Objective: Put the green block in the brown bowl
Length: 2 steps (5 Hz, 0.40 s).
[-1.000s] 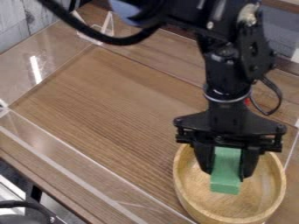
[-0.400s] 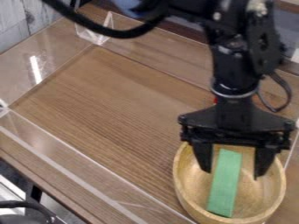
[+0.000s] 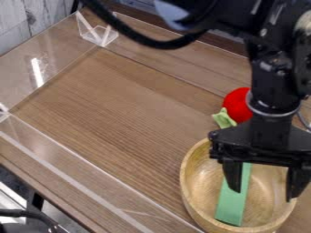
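Hangs over the brown bowl (image 3: pixel 197 196) at the lower right of the view, with the black gripper (image 3: pixel 264 182) open, fingers spread wide apart and pointing down into the bowl. Grips nothing visible between the fingers. Has the green block (image 3: pixel 225 203) inside the bowl, laid lengthwise on the side nearer the middle of the table, with the near end close to the front wall and the far end partly hidden behind a finger. Cannot tell from this angle whether finger and block touch. Covers much of the bowl's right side and far rim with the dark gripper body. Shows pale wood grain along the bowl's curved inner wall. Reveals, beyond the bowl and just beside the arm, a red strawberry-like toy (image 3: pixel 237 104) with a green stem (image 3: pixel 223 118), partly hidden by the arm. Places both apart from the block. Stretches across the brown wooden table (image 3: pixel 115 114), with clear strips running along the left part. Includes a clear plastic piece (image 3: pixel 95 31) near the far left edge and a gray ribbed object (image 3: pixel 27 20) in the upper left corner. Trails a black cable across the top, near a rounded blue shape (image 3: pixel 172 12).
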Tool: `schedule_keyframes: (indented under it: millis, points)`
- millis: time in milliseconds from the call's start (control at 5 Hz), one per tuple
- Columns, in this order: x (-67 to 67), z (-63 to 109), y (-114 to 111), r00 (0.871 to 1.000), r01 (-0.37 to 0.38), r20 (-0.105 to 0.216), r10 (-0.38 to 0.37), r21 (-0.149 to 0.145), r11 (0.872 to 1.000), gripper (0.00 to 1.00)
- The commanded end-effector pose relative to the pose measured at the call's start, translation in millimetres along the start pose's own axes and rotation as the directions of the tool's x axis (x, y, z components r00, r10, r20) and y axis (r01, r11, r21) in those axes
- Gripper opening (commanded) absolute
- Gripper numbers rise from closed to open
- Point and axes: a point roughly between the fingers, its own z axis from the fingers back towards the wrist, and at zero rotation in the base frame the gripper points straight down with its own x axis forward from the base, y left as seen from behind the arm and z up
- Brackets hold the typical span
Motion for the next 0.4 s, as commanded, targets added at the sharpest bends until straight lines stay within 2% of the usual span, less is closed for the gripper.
schedule_keyframes:
  millis: [0, 200]
  points:
    - [2.2, 26.1, -13.7, 0.999, 0.025, 0.043, -0.022, -0.054, 0.998, 1.00]
    - [3.5, 32.0, -12.3, 0.999, 0.030, 0.044, -0.027, -0.068, 0.997, 1.00]
